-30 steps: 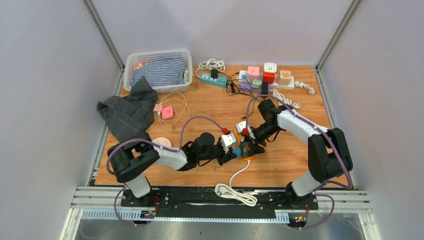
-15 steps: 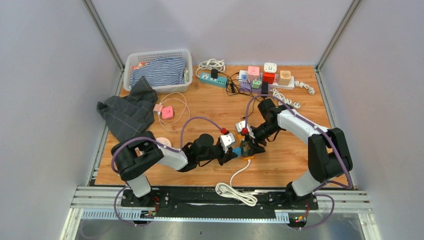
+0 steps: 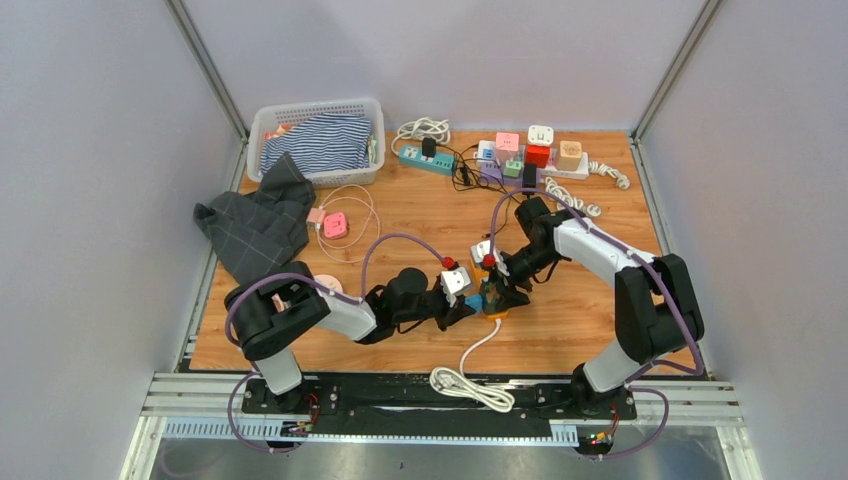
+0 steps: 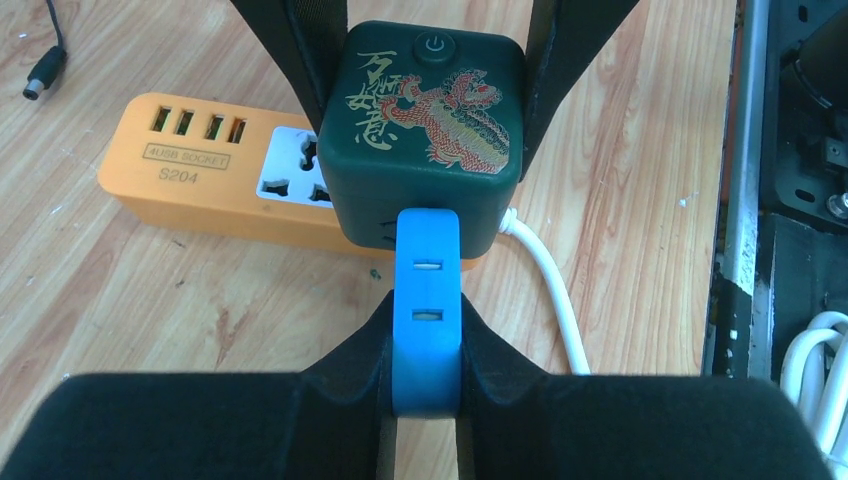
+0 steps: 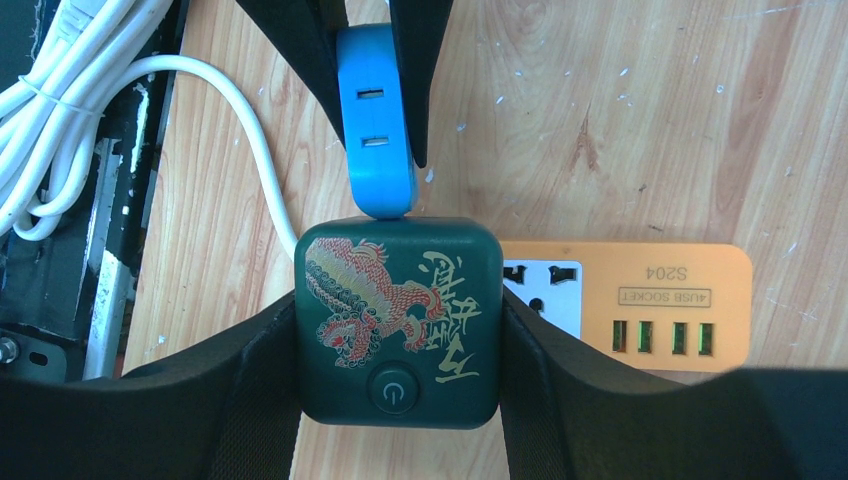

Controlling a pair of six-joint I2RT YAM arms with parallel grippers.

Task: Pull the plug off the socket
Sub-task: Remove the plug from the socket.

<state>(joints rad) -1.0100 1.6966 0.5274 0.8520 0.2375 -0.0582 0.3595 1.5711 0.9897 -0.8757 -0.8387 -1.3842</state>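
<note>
In the left wrist view the plug (image 4: 427, 300) sits in the 6 o'clock face of the socket (image 4: 425, 120), with its long axis running 12 to 6. The left gripper (image 4: 427, 335) clenches the plug, and the right gripper (image 5: 397, 340) clamps the socket above the strip (image 4: 190, 190). We judge the pull should run straight toward 6

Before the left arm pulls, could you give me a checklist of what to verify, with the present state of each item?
1. Grip of the left gripper on the blue plug: ok, shut on it.
2. Hold of the right gripper on the green cube socket: ok, clamped from both sides.
3. Plug free of the cube: not ok, its end sits against the cube's side.
4. white cable apart from the plug: ok.
5. Cube fixed in the orange power strip: cannot tell, the joint is hidden.
</note>
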